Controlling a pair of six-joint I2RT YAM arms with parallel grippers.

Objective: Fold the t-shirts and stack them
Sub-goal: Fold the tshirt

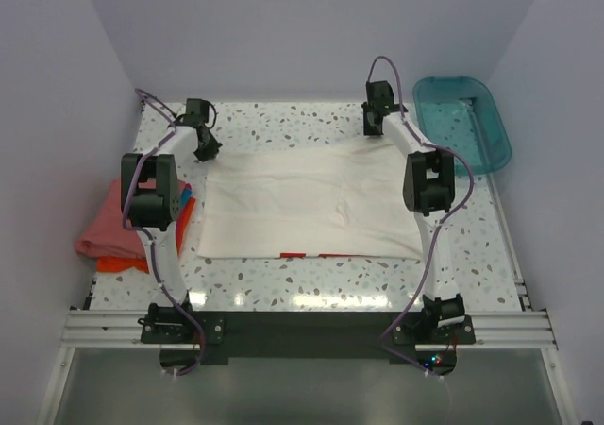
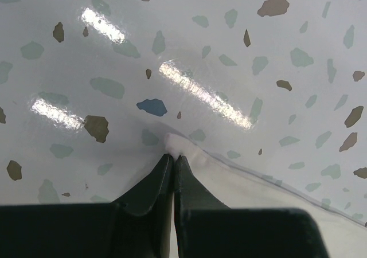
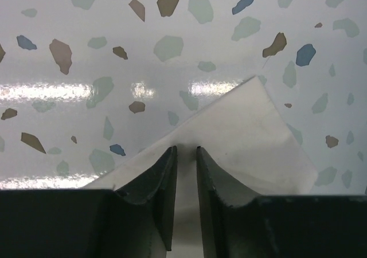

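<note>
The large white t-shirt [image 1: 302, 203] lies flat in the middle of the table, with a strip of its red print [image 1: 304, 253] showing at the near edge. My left gripper [image 1: 204, 147] is at its far left corner, and in the left wrist view [image 2: 174, 156] it is shut on a small tip of the white cloth [image 2: 241, 183]. My right gripper [image 1: 374, 125] is at the far right corner, and in the right wrist view [image 3: 186, 149] it is closing its narrowly parted jaws on the white cloth [image 3: 246, 132]. Folded salmon-pink [image 1: 99, 231], orange-red [image 1: 123, 263] and blue [image 1: 189, 196] tees are stacked at the left edge.
A teal translucent tub [image 1: 462, 123] stands at the back right, partly off the table. The speckled tabletop [image 1: 283, 123] runs to the white back wall. The left arm's elbow [image 1: 151, 194] hangs over the stack of tees.
</note>
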